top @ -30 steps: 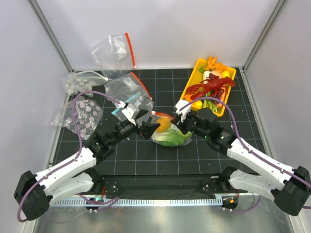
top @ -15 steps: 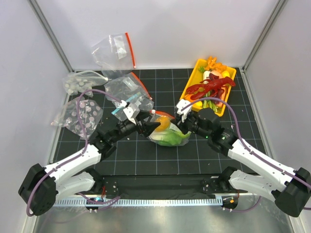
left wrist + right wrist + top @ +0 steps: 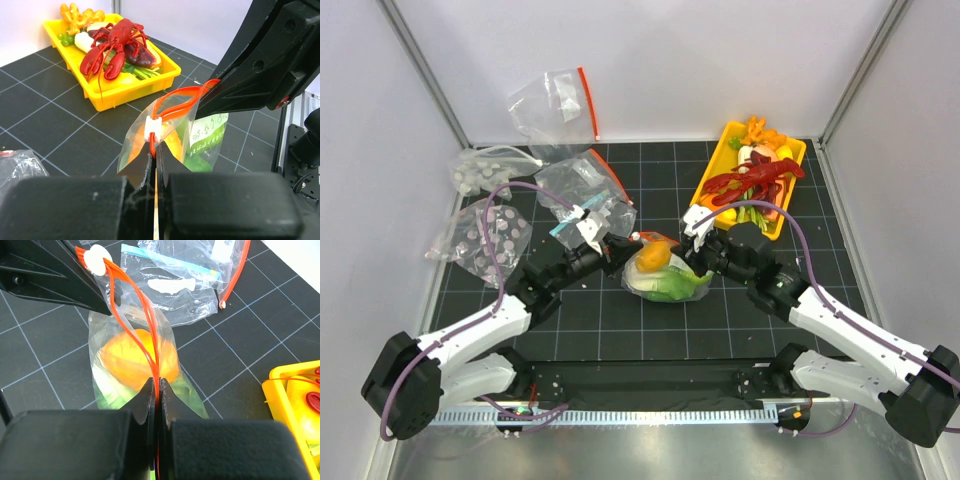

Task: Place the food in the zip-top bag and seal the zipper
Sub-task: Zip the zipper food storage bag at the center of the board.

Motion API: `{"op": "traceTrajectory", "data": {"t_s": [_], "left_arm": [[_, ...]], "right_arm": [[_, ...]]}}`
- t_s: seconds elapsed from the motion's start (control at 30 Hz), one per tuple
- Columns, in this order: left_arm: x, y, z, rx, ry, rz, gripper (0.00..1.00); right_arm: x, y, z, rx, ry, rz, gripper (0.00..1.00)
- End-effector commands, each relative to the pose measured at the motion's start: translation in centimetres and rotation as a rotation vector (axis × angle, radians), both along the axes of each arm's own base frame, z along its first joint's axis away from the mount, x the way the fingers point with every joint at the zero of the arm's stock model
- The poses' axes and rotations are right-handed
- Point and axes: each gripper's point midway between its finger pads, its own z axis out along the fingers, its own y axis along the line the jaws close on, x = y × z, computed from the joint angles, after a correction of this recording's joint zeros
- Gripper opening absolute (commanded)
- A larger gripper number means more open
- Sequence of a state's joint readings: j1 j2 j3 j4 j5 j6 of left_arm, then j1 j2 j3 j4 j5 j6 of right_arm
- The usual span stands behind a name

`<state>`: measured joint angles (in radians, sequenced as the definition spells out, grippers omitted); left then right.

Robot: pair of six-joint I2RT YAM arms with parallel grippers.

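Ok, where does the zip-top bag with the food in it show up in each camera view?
Top external: the zip-top bag lies at table centre.
Left wrist: centre, rising just beyond the left hand, which pinches its red-orange strip.
Right wrist: centre-left, its strip pinched by the right hand.
Shared landmark: the yellow tray, rear right from above, upper left in the left wrist view, lower right corner in the right wrist view.
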<state>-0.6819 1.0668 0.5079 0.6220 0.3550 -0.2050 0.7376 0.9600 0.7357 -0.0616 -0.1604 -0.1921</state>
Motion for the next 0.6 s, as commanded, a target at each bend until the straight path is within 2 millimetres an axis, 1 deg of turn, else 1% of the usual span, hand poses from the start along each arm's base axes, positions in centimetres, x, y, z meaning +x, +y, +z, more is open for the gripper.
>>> {"op": "traceTrajectory", "data": {"t_s": [0.0,0.07,0.1,0.17,0.2,0.27,0.3,0.33,0.37,0.4,0.43,0.53,0.57], "left_arm": [[0.2,0.4,3.1,-0.055,-0.066,0.027,0.0],[-0.1,0.4,3.3,-0.055,-0.066,0.009,0.0],[-0.2,0.2,3.3,-0.053,-0.063,-0.002,0.0],[-0.6,-0.4,3.4,-0.05,-0.062,-0.043,0.0],[-1.3,-0.8,3.4,-0.047,-0.06,-0.094,0.0],[-2.0,-2.1,3.4,-0.038,-0.049,-0.183,0.0],[-3.3,-2.9,3.1,-0.027,-0.041,-0.285,0.0],[-3.7,-3.4,3.2,-0.029,-0.023,-0.327,0.0],[-3.7,-4.1,3.0,-0.02,0.0,-0.363,0.0],[-4.0,-4.4,2.9,-0.017,0.012,-0.395,0.0],[-4.4,-4.7,2.8,-0.014,0.028,-0.434,0.0],[-4.8,-5.2,2.6,-0.009,0.045,-0.476,0.0],[-5.0,-5.3,2.6,-0.009,0.045,-0.481,0.0]], "right_arm": [[0.0,0.7,3.7,0.088,-0.081,0.022,0.05],[-0.5,1.3,3.9,0.096,-0.076,0.064,0.17],[-0.7,1.5,4.1,0.099,-0.075,0.082,0.27],[-1.2,1.9,4.6,0.111,-0.079,0.118,0.37],[-1.7,2.1,4.6,0.117,-0.077,0.144,0.44],[-2.2,2.2,5.1,0.136,-0.098,0.166,0.48],[-2.6,2.2,6.0,0.161,-0.129,0.178,0.49],[-3.0,2.2,5.9,0.167,-0.139,0.189,0.51],[-3.2,2.1,6.4,0.179,-0.163,0.197,0.51],[-3.8,2.0,7.0,0.196,-0.184,0.215,0.51],[-4.1,2.0,6.8,0.196,-0.19,0.225,0.51],[-4.5,2.0,7.1,0.204,-0.207,0.245,0.5],[-4.5,2.0,7.1,0.202,-0.204,0.245,0.48]]}}
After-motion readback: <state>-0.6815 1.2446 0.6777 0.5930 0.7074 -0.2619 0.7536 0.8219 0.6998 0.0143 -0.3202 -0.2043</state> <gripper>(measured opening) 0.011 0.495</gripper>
